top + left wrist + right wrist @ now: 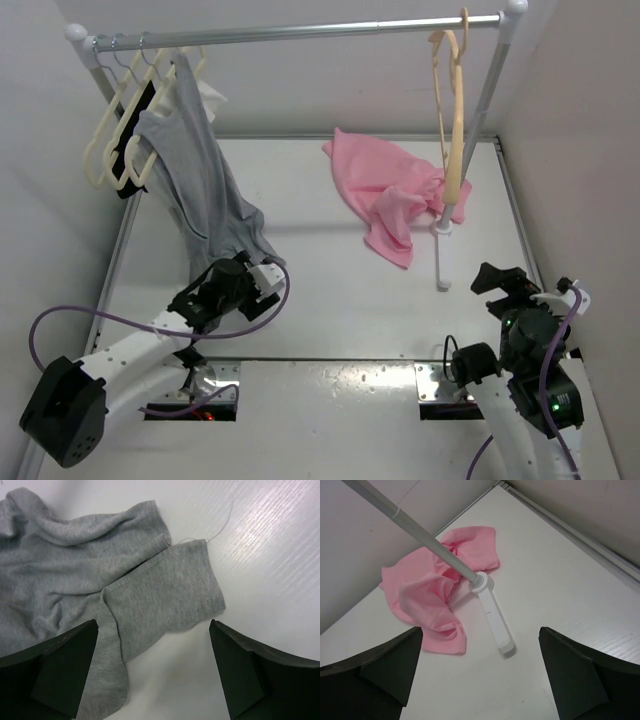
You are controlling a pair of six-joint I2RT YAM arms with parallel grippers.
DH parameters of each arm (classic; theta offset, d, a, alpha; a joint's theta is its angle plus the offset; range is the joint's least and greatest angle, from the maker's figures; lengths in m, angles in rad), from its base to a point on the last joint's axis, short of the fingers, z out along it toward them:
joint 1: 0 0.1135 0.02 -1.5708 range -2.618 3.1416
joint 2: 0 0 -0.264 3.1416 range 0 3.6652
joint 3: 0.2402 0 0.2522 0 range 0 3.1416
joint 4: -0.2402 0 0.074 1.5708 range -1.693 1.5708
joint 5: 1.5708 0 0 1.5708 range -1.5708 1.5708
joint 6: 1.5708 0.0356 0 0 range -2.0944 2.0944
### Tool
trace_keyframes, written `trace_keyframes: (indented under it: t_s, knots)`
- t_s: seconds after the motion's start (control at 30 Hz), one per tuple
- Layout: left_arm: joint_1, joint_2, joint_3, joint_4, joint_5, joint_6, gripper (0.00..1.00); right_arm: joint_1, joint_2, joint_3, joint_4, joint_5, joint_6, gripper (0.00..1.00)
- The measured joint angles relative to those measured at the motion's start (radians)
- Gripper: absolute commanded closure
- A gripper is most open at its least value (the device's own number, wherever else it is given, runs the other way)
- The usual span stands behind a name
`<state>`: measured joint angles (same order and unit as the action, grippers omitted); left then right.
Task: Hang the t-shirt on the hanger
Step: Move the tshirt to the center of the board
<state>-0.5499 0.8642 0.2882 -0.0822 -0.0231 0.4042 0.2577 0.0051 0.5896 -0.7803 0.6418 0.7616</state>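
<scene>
Near left: left gripper (250, 283), fingers spread wide and clasping nothing, low over the loose end of the gray garment (75, 565), draped up from the table (330, 300) to the far-left end of the rail (300, 33). Near right: right gripper (480, 645), likewise spread wide and empty, above bare table, aimed far and slightly left. Straight ahead of it, the white foot (495, 620) of the rack's right post (486, 100). Just past and left of that foot, the t-shirt (385, 195), crumpled on the table and bunched close against the post's base; touching or not, impossible to tell. Runs long from far left to near right, nearest corner toward the right gripper. Lies well apart from the left gripper, across the table. Higher and farther, the hanger (456, 165), hooked on the right end of the rail, dangling edge-on, long axis up and down, lower end just above the t-shirt's right edge. Probably a job for the left arm first: though the farther, needing a reach right across the table to the closest pink fold. Hanger bare, nothing threaded on it yet.
</scene>
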Motion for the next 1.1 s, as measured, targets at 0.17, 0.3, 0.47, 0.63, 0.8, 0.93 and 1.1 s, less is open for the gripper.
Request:
trace_keyframes:
  t_s: [0.17,0.3,0.47,0.63,0.8,0.93,1.1]
  knots:
    - [0.001,0.069,0.072,-0.063,0.076,0.012,0.00,0.000,0.000,0.000,0.000,0.013,0.002,0.00]
    - [-0.038,0.193,0.287,-0.175,0.205,0.029,0.00,0.000,0.000,0.001,0.000,0.014,-0.003,0.00]
    - [-0.214,0.346,0.496,-0.189,0.199,0.057,0.00,0.000,0.010,0.011,0.000,0.014,-0.007,0.00]
    - [-0.294,0.670,0.784,-0.230,0.156,0.054,0.00,0.000,0.057,0.016,-0.001,0.013,-0.008,0.00]
    - [-0.293,0.937,1.019,-0.166,0.154,-0.013,0.00,0.000,0.068,0.016,-0.004,0.013,-0.008,0.00]
    - [-0.293,1.165,1.258,-0.085,0.150,-0.095,0.00,0.000,0.068,0.016,-0.008,0.013,-0.008,0.00]
    - [-0.287,1.373,1.489,-0.031,0.158,-0.198,0.00,0.000,0.070,0.016,-0.008,0.013,-0.005,0.00]
